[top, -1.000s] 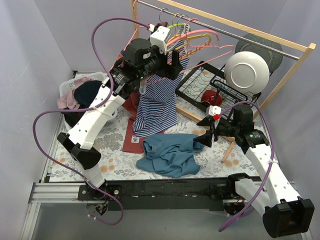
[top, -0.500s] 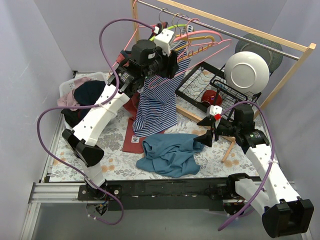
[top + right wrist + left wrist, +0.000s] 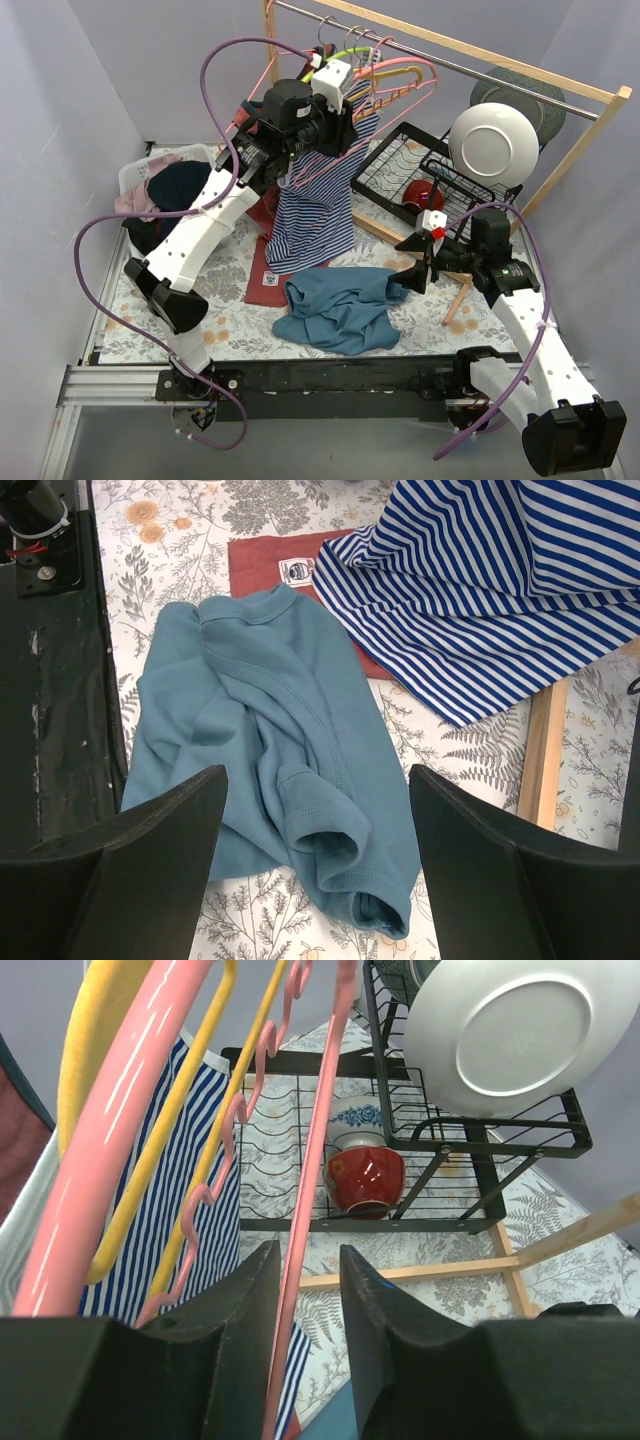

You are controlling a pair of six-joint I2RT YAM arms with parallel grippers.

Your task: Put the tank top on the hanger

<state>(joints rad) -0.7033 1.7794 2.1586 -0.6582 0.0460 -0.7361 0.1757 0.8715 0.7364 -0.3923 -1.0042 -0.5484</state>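
On the floral table (image 3: 230,320) we see the teal tank top (image 3: 340,310) lying crumpled near the front edge, the right gripper (image 3: 315,790) spread wide just above it, and the left gripper (image 3: 308,1260) up at the clothes rail (image 3: 450,62), jaws narrowly apart astride the pink hanger (image 3: 315,1160).

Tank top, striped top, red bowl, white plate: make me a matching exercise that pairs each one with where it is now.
Things:
1. tank top
2. striped top
3. red bowl
4. white plate

Places:
A. low inside the rack
B. hanging below the rail
C. crumpled on the table
D. standing on edge in the rack

Pairs: 1-C, 2-B, 3-A, 4-D
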